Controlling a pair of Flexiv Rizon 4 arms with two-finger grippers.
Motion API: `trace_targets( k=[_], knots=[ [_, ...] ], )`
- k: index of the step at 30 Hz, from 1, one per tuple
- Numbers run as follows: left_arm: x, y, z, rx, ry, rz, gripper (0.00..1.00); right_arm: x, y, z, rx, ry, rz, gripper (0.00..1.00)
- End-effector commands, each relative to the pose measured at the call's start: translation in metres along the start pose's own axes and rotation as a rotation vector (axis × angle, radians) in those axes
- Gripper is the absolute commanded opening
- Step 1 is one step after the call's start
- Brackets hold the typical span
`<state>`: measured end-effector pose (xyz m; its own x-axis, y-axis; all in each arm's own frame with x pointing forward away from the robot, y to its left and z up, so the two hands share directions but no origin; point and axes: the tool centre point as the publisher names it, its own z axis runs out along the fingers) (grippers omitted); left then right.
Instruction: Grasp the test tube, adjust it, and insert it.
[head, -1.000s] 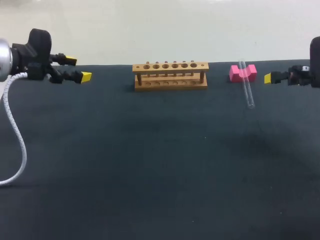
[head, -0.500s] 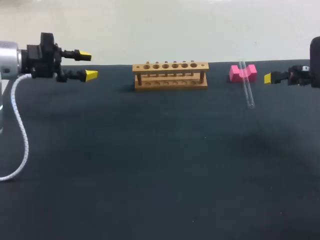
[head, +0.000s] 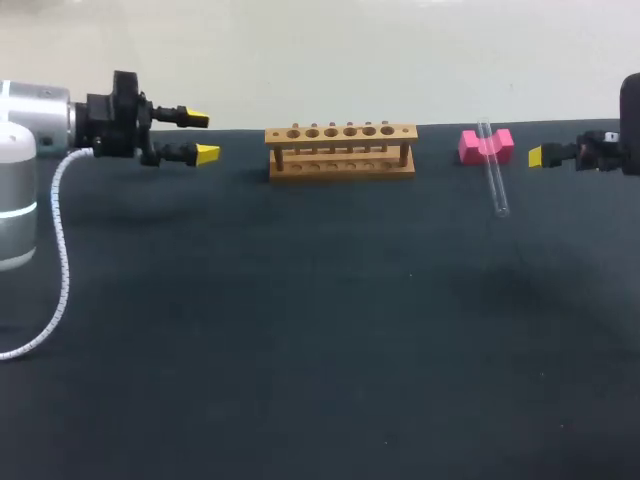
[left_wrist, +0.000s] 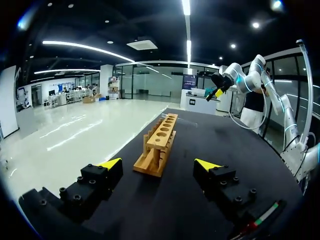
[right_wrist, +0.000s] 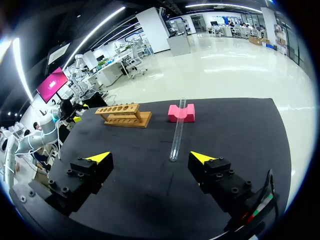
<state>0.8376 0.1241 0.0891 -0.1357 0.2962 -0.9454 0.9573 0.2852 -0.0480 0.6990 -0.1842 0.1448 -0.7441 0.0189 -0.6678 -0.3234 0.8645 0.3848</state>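
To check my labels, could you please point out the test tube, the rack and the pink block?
Test tube (head: 496, 185), head view, middle of the glass shaft.
Rack (head: 341, 132), head view, top board with the holes.
Pink block (head: 470, 148), head view, left half.

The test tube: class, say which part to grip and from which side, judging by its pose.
Probably the bare stretch of the test tube between the pink block and its end on the table, fingers closing across its thin width. Come from the right, where the open right gripper is nearest; the block props one end, likely leaving room beneath.
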Motion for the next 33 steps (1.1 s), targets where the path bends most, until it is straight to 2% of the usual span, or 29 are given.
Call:
trace_targets(
  k=[1, 3, 19, 23, 33],
  knots=[
    [0.0, -0.01, 0.001, -0.019, -0.004, 0.007, 1.0, 0.0, 0.002, -0.001, 0.009, 0.0, 0.0, 1.0],
    [0.0, -0.015, -0.001, -0.001, 0.0, 0.019, 1.0, 0.0, 0.002, -0.001, 0.009, 0.0, 0.0, 1.0],
    [0.0, -0.015, -0.001, -0.001, 0.0, 0.019, 1.0, 0.0, 0.002, -0.001, 0.009, 0.0, 0.0, 1.0],
    [0.0, -0.015, -0.001, -0.001, 0.0, 0.019, 1.0, -0.004, 0.0, 0.022, 0.121, -0.057, 0.0, 1.0],
    [0.0, -0.015, -0.001, -0.001, 0.0, 0.019, 1.0, -0.019, -0.009, 0.072, 0.39, -0.114, -0.042, 1.0]
  ],
)
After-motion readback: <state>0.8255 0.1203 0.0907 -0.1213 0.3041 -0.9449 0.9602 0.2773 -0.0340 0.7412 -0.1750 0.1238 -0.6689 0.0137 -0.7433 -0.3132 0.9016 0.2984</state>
